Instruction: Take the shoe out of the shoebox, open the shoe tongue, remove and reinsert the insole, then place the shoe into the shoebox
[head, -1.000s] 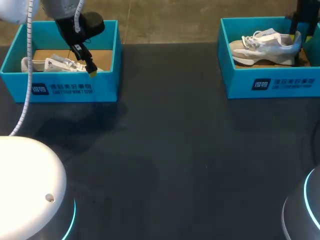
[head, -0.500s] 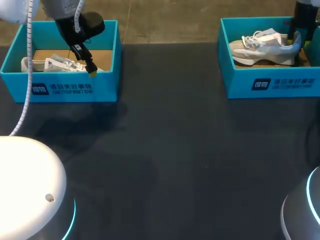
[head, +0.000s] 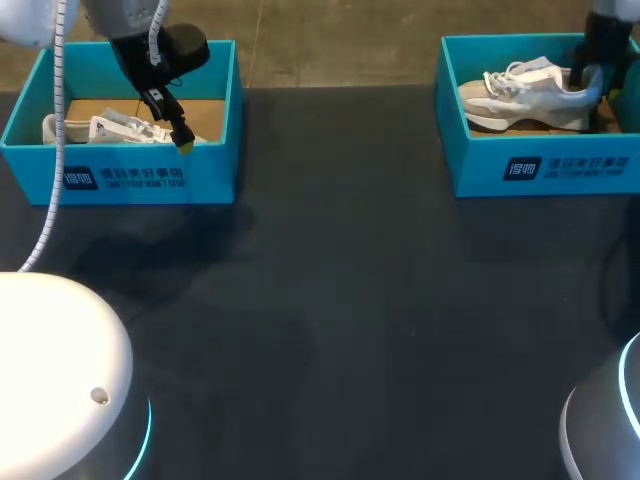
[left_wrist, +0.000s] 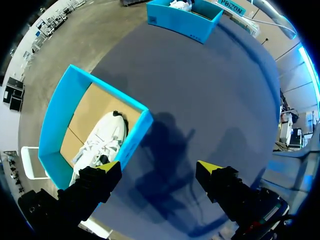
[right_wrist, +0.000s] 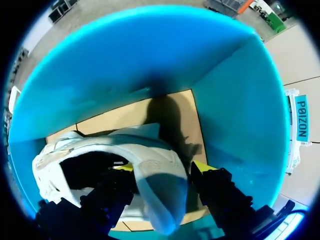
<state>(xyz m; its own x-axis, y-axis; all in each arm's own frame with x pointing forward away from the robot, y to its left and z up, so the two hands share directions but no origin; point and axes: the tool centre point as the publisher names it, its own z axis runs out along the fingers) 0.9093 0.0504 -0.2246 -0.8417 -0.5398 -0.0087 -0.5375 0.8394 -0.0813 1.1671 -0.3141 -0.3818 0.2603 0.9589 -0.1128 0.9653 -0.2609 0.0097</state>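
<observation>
The task has barely begun. The shoe (head: 525, 95) stands upright in the right box (head: 545, 170), at about 2 o'clock on the table (head: 350, 300), with its toe toward 9 o'clock and its heel toward 3 o'clock. It has not yet been lifted out. Opening the tongue, pulling out and refitting the insole, and putting the shoe back in the box all remain to be done.

The right gripper (right_wrist: 164, 167) is down inside that box at the heel. One finger is inside the shoe's opening and the other is behind the heel, and we judge it to be pinching the heel wall, ready to lift.

The left gripper (left_wrist: 160, 169) hangs over the front wall of the left box (head: 120, 175), at about 10 o'clock. Its fingers are spread wide and hold nothing. A second shoe (head: 110, 128) rests inside that box.

Each box has dark lettering and a small logo on its front wall. We note the print but do not read it out.
</observation>
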